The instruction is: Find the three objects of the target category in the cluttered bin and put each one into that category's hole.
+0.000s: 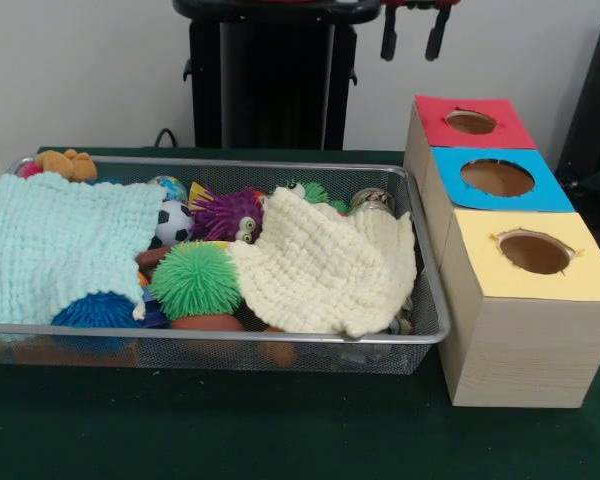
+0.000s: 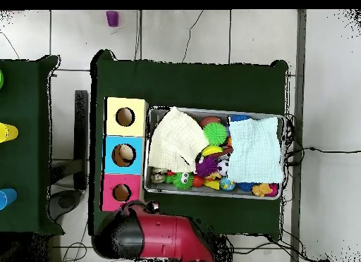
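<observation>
Bin (image 1: 210, 345) is set on the desk (image 1: 280, 430) just beside three boxes (image 1: 525, 300), keeping their holes within easy reach. Two cloths (image 1: 325, 265) hide much of the toys. The tool (image 1: 412, 35) is held spread, drawn back above.

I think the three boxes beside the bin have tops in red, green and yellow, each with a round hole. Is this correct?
Not quite. The middle box has a blue top, not green; the front view shows it between the red box and the yellow box. Each top has a round hole, and they stand beside the bin.
</observation>
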Robot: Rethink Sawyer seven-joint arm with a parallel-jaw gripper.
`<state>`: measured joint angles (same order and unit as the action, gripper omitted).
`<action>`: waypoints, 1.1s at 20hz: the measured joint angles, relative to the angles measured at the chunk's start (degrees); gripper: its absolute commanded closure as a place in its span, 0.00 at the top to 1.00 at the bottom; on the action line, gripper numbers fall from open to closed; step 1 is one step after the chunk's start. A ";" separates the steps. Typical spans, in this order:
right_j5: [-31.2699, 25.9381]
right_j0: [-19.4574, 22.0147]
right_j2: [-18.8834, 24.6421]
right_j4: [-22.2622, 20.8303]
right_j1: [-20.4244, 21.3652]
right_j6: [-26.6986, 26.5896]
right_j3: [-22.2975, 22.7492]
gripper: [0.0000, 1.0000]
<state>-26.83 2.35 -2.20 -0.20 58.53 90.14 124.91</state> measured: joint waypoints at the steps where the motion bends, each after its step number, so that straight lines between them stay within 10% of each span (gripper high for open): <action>1: 0.83 0.56 -0.12 0.01 -1.15 0.00 -0.01 1.00; 22: 5.35 7.41 -2.51 0.08 -13.66 0.00 0.07 1.00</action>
<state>-21.47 9.76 -4.71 -0.11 44.87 90.14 124.98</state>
